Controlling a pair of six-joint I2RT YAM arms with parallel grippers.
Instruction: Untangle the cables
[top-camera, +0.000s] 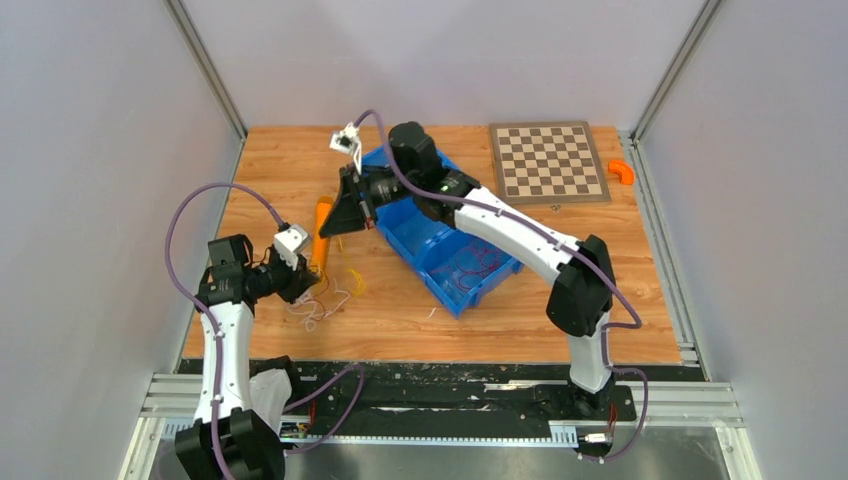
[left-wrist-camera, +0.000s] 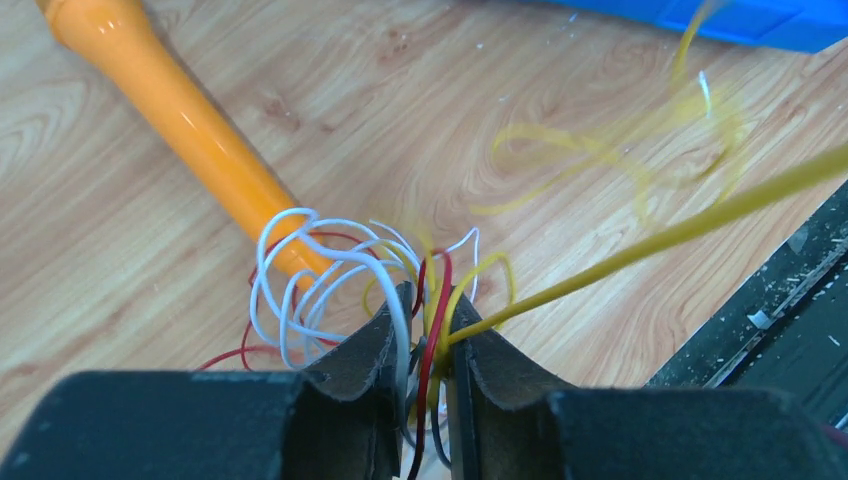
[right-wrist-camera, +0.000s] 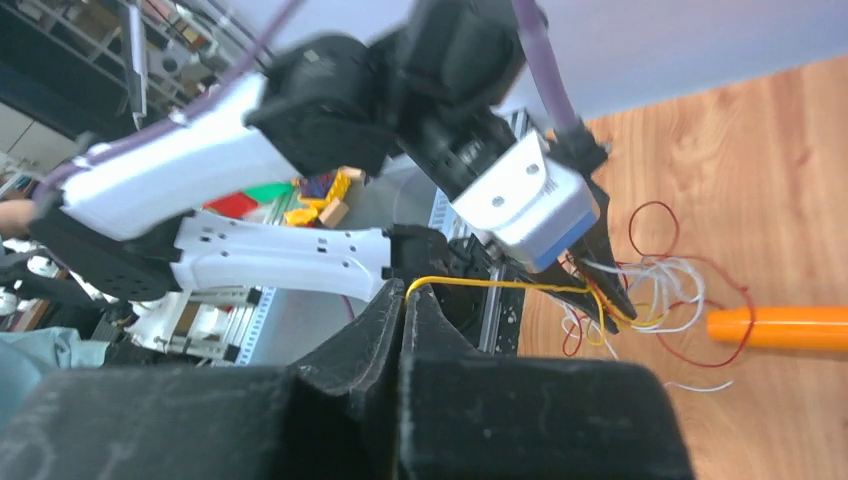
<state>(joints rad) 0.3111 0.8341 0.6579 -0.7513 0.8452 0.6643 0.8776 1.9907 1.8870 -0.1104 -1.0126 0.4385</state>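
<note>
from the left gripper (left-wrist-camera: 430, 305), clamped on the curly white-red-yellow cable tangle (left-wrist-camera: 300, 270), one thin yellow wire (left-wrist-camera: 650, 240) stretches to the right gripper (right-wrist-camera: 405, 292) pinching it.

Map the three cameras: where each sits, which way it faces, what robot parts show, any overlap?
Top external: fixed above and behind the bases, looking down on the table; left arm and right arm both show.
Left wrist: on the left arm, looking down past its own jaws, shut on the cables, at the tabletop.
Right wrist: on the right arm, facing the left arm; own jaws shut on a yellow cable.
Shared: both wrist views show that yellow cable and the orange handle.
</note>
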